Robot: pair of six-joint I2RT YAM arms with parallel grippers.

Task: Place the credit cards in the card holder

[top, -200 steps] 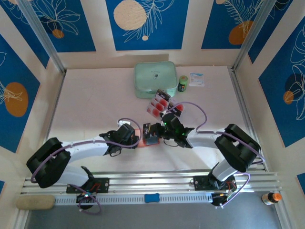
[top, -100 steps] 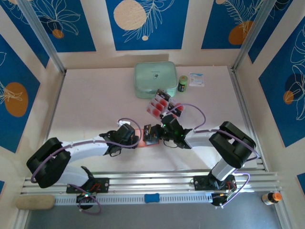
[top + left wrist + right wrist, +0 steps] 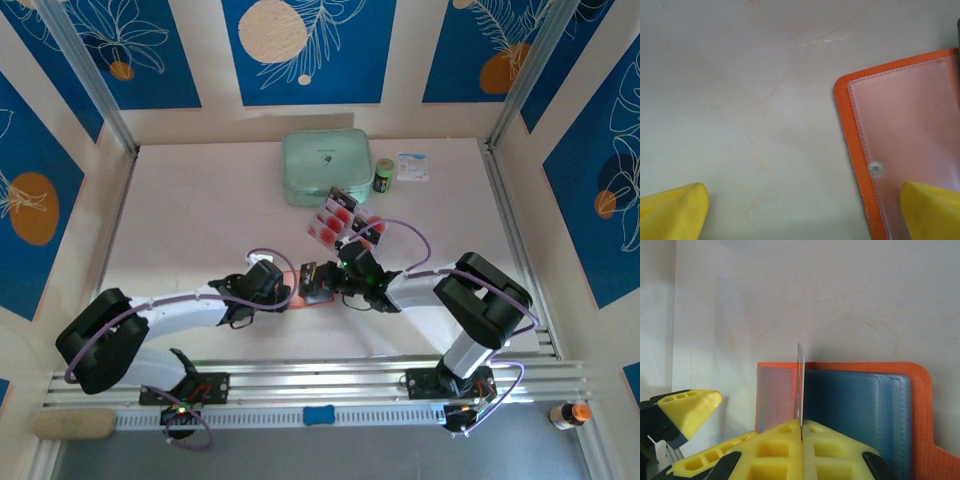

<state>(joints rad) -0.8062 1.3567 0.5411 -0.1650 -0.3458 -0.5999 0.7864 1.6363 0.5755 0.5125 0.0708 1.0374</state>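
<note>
Right elbow has swung inward; right gripper (image 3: 801, 427) clenches a credit card (image 3: 800, 385) edge-up over the open card holder (image 3: 917, 390), centre of the counter (image 3: 200, 220). Left gripper (image 3: 802, 212) gapes at its 9 o'clock flap. Lay the card flatter, then slide it in.

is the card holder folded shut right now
No, the card holder lies spread open, with its clear and blue inner sleeves facing up in the right wrist view.

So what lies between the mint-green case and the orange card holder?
In the top view, loose credit cards lie fanned between the mint-green case and the card holder, nearer the case.
</note>
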